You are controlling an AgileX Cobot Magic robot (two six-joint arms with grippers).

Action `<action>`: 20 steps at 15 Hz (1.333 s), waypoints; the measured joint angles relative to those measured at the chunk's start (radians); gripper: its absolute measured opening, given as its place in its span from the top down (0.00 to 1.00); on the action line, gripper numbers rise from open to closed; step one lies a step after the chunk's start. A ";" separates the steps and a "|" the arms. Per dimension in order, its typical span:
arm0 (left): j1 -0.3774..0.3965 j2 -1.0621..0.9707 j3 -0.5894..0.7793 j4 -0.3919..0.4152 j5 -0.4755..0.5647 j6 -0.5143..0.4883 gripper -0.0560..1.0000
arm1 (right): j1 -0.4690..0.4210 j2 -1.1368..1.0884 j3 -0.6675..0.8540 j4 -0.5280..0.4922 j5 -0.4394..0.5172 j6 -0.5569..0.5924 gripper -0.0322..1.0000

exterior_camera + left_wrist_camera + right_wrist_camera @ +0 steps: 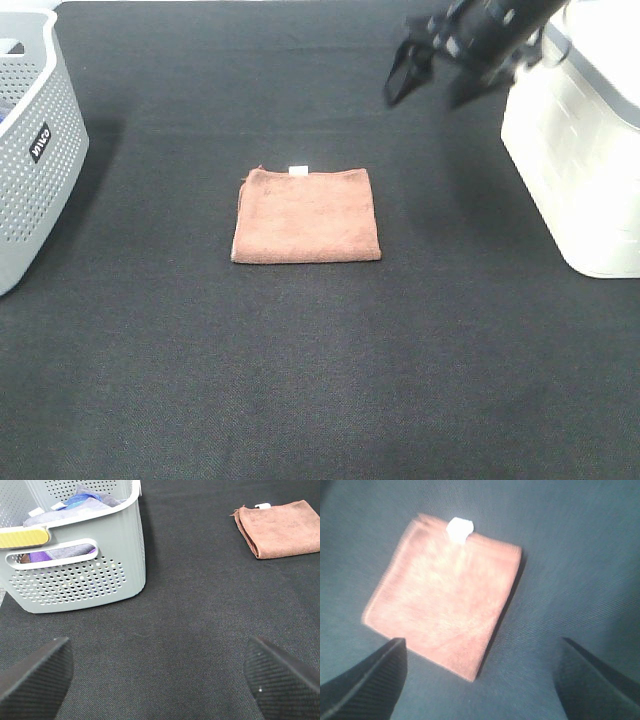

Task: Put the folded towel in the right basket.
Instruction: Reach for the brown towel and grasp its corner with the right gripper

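A bench [300, 390] covered in black, finely woven cloth filled the high view almost from edge to edge. The cover lay flat, with only faint creases across its near half.

The folded towel [306, 215] lay flat near the middle of the bench. It was a reddish-brown square, and a small white tag [298, 170] stuck out at its far edge. It touched neither basket and stood well apart from both.

At the left edge stood the left basket [30, 160], grey and perforated, with a black label [39, 142] on its side. In the left wrist view it held crumpled cloths [75, 502] in purple, blue and grey, and a yellow strip [22, 537] ran along its handle. At the right edge stood the right basket [580, 180], white with a paler rim.

The right pincer [432, 92] hung above the far right of the bench, just beside the right basket. Its dark fingers were spread apart and held nothing. Its own view was blurred, but the towel showed there beyond the parted tips.

The left pincer [157, 680] was out of the high view. Its wrist view showed its two black ribbed pads [35, 677] wide apart over bare cloth, gripping nothing. The left basket was near it and the towel farther off.
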 joint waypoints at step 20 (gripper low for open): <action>0.000 0.000 0.000 0.000 0.000 0.000 0.11 | -0.001 0.470 -0.234 0.258 0.101 -0.002 0.66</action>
